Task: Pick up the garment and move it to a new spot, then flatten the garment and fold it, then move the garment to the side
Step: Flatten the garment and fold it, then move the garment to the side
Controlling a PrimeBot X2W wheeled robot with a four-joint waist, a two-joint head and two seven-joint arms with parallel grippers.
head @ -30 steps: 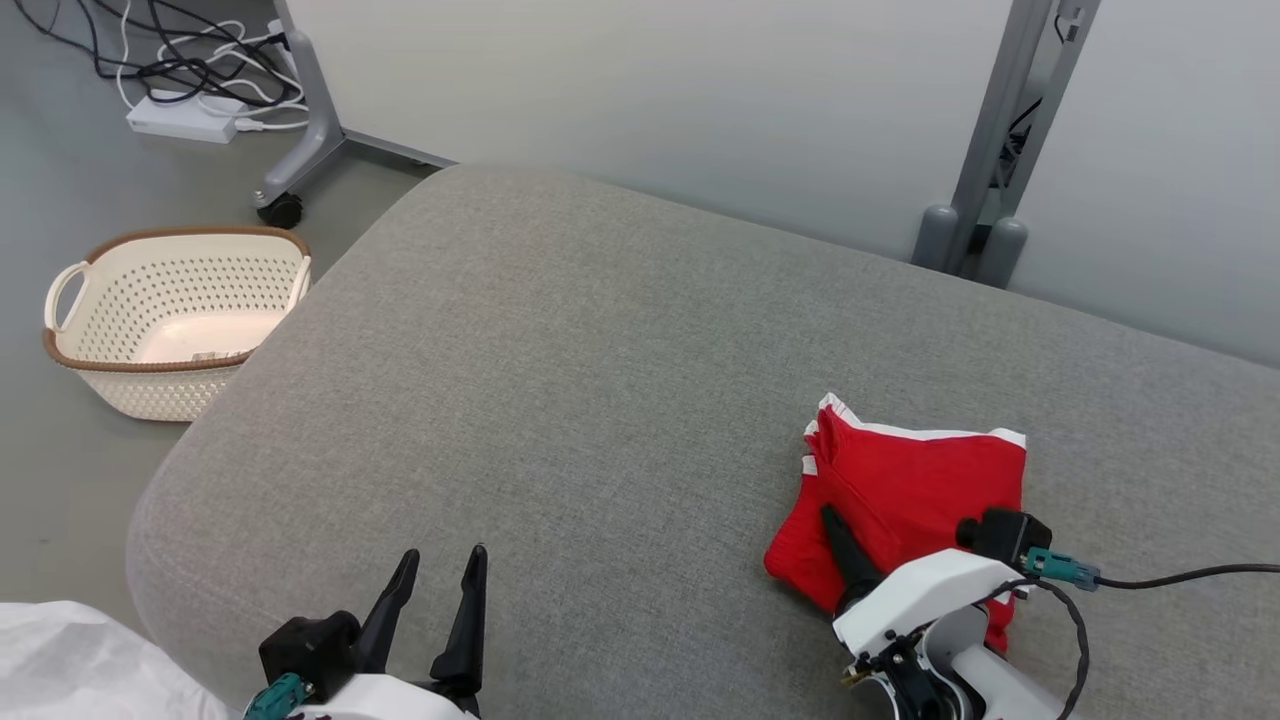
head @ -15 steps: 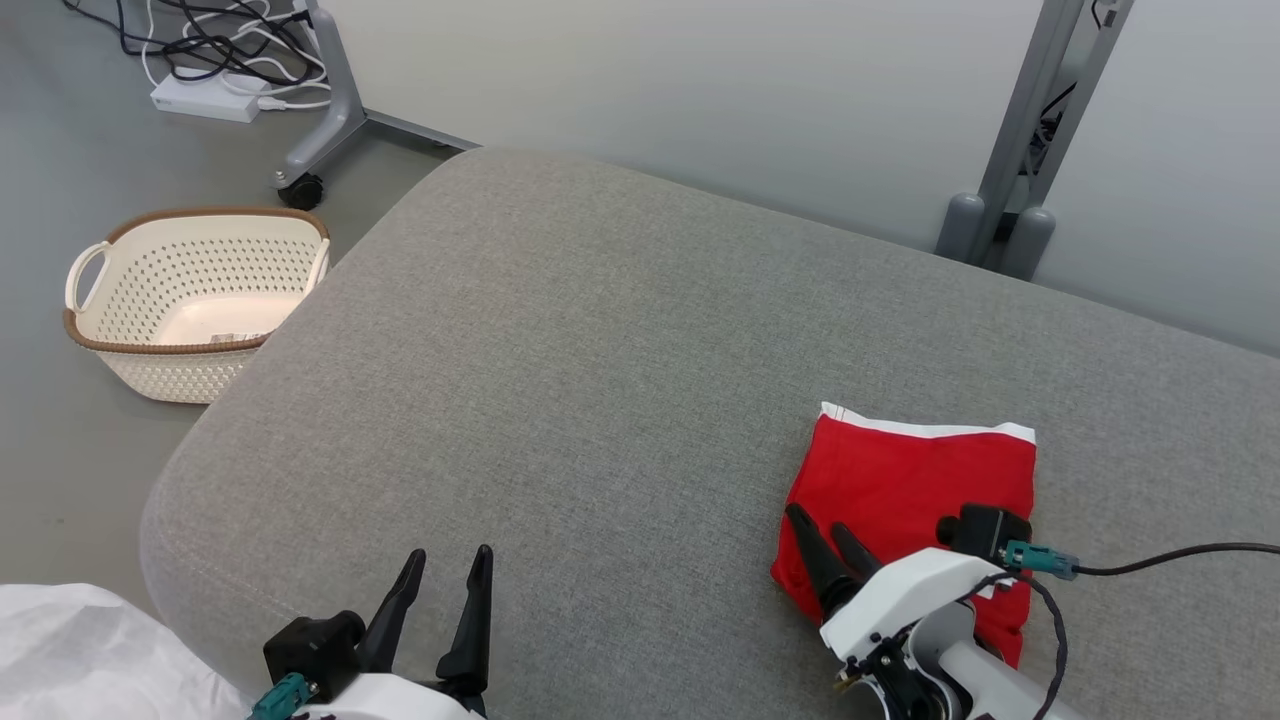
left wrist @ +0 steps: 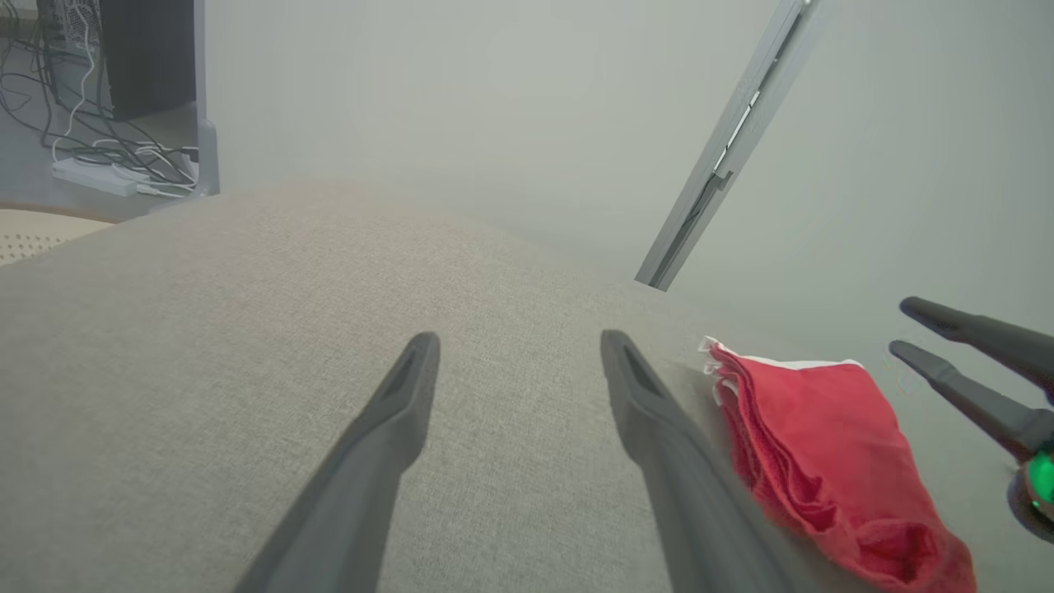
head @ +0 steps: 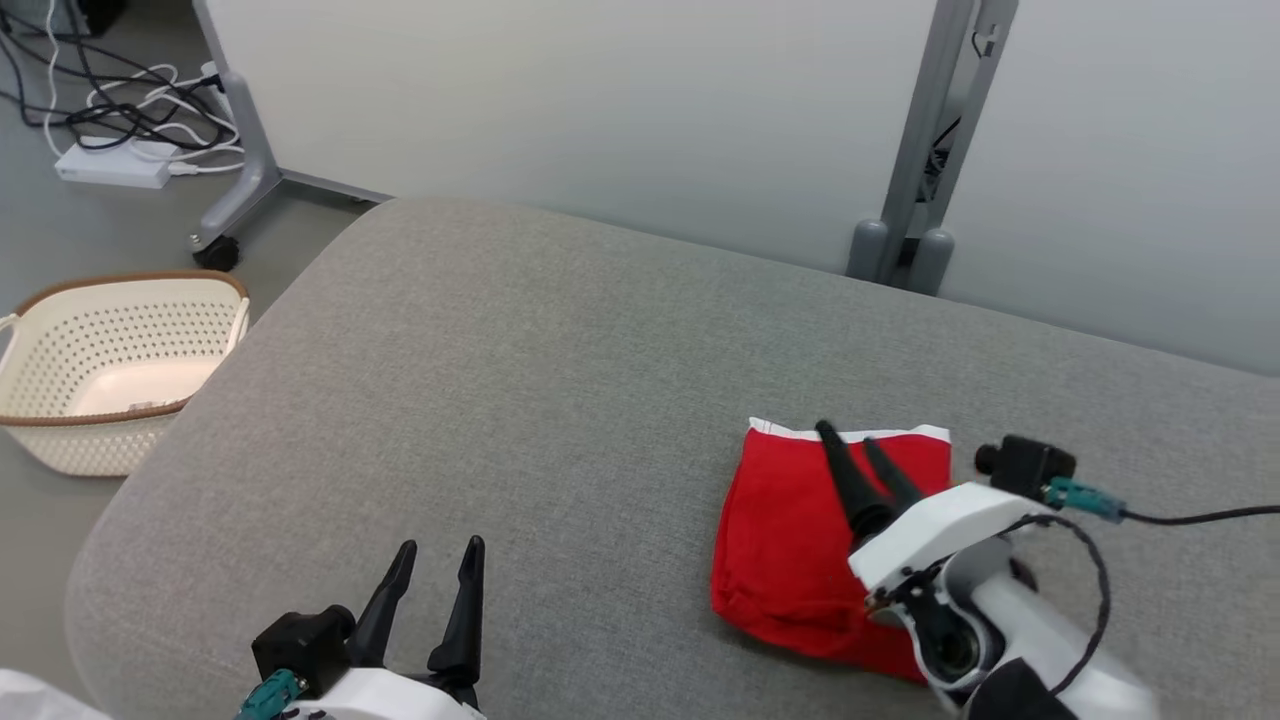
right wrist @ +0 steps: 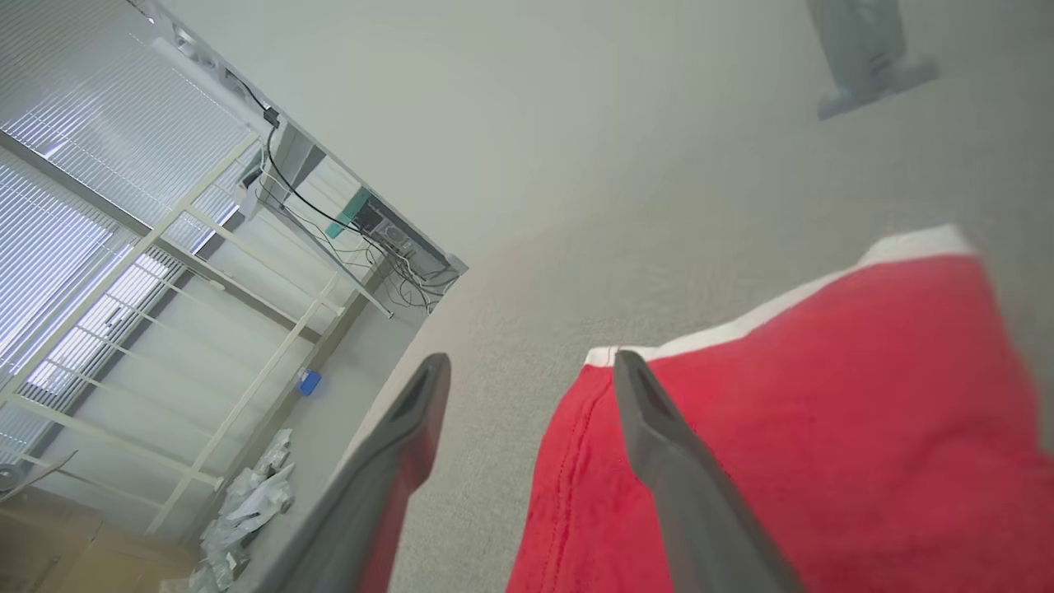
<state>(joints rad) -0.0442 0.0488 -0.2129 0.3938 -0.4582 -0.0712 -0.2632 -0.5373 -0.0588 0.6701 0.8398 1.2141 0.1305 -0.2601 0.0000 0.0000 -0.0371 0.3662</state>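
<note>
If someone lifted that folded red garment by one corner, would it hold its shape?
Probably not: the red garment is thin cloth, its folded layers lying loose along one edge, so they would likely fall open. It looks light. Pushed across the textured grey cushion, it would probably bunch rather than slide.

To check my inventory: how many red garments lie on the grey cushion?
1: a folded red fabric garment with a white edge, on the right of the grey cushion, beneath the open right gripper.
</note>
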